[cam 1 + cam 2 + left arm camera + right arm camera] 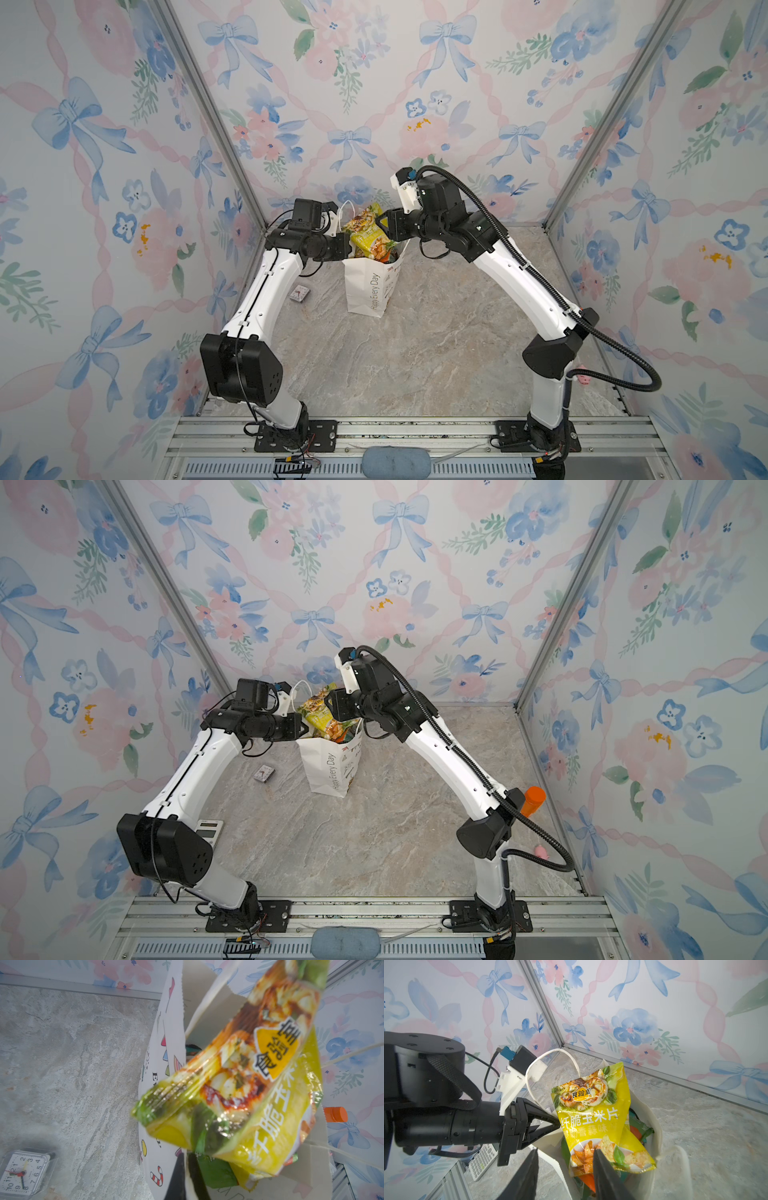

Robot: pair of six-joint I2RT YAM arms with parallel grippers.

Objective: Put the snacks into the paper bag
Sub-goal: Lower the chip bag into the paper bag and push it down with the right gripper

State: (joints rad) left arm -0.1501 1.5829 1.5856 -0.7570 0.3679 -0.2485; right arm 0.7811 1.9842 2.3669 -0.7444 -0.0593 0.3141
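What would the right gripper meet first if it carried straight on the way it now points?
Most likely the yellow chip bag, sticking out of the paper bag just ahead of the open right gripper; one finger overlaps its lower part, though depth is unclear.

One paper bag (pixel 370 291) with two cord handles (pixel 554 1051); one yellow chip packet (pixel 593 1118) stands out of the bag's mouth, and the other snacks (pixel 641 1128) beneath it show only as green, orange and teal edges, so their number cannot be counted. On the worktop (pixel 436 332) outside the bag: one clock (pixel 300 293) and one calculator (pixel 209 829) to its left, one orange-capped bottle (pixel 533 800) and one small pink item (pixel 541 851) to its right. Two end effectors: the left end effector (pixel 557 1123) at the bag's rim, the right end effector (pixel 564 1152) over its mouth.
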